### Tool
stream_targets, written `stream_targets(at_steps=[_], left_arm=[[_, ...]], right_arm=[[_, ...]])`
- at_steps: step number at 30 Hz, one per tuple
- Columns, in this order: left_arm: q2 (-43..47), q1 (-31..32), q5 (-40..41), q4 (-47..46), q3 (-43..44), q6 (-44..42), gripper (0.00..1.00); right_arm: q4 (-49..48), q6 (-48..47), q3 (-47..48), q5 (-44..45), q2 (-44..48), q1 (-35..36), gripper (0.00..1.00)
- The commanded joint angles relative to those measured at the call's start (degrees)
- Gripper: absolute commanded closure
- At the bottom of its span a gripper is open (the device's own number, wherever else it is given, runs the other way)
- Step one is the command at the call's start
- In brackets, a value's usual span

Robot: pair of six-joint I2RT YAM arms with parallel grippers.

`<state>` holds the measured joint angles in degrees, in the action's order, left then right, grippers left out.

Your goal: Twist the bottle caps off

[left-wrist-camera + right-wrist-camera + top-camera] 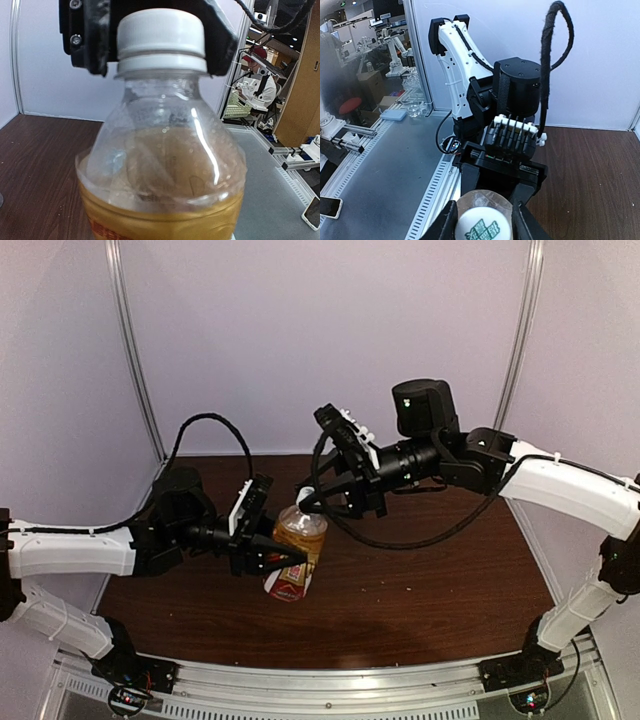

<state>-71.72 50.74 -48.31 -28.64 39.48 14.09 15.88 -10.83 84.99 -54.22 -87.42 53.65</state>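
The amber-brown bottle (pixel 296 545) with a red-white label is held tilted above the table (pixel 430 580). My left gripper (pixel 283 558) is shut on its body. It fills the left wrist view (pixel 160 175), hiding my left fingers. Its white bottle cap (pixel 305 496) sits on the neck, and also shows in the left wrist view (pixel 161 40) and right wrist view (pixel 484 229). My right gripper (pixel 313 503) is partly open around this cap, with a black finger (pixel 446 224) on each side, also seen in the left wrist view (pixel 87 35). The clear bottle and second cap are out of view.
The dark wooden table is bounded by pale walls at the back and sides, with metal frame poles (pixel 135 350) at the corners. An aluminium rail (pixel 330 680) runs along the near edge by the arm bases. The right arm's black cable (pixel 400 540) loops over the table.
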Motion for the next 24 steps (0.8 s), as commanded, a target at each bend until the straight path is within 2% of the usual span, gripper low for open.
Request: stream_targets(at_steps=[1,5,7,8,12,17,20,24], left_arm=[[1.31,0.32,-1.2,-5.42,0.18,-0.63,0.7],[1.42,0.31,4.25,-2.34,0.51,-2.09,0.69],[1.25,0.32,7.67,-0.16,0.96,-3.02,0.69],[1.16,0.32,9.33,1.28,1.41,-3.46,0.69],[1.06,0.32,14.4,3.35,1.94,-4.34,0.68],[0.62,0.28,18.81,4.43,2.56,-3.19,0.68],[0.24,0.32,20.48,4.16,2.57,-2.75,0.68],[0.16,0.32,22.93,5.57,3.25,-2.02,0.68]], right_arm=[[-3.73,5.09,-3.53,8.84,3.71,-0.65,0.58],[-6.45,10.65,-5.06,13.75,5.86,-0.65,0.44],[-7.06,13.92,-5.62,15.8,6.55,-0.56,0.26],[-7.06,15.13,-5.58,16.63,6.75,-0.56,0.23],[-7.52,21.53,-4.94,21.71,6.92,-0.4,0.2],[-6.45,30.91,-2.55,32.53,5.37,0.54,0.18],[-5.11,32.39,-1.62,37.81,4.17,1.71,0.19],[-3.77,33.62,-0.21,38.65,1.96,2.56,0.19]])
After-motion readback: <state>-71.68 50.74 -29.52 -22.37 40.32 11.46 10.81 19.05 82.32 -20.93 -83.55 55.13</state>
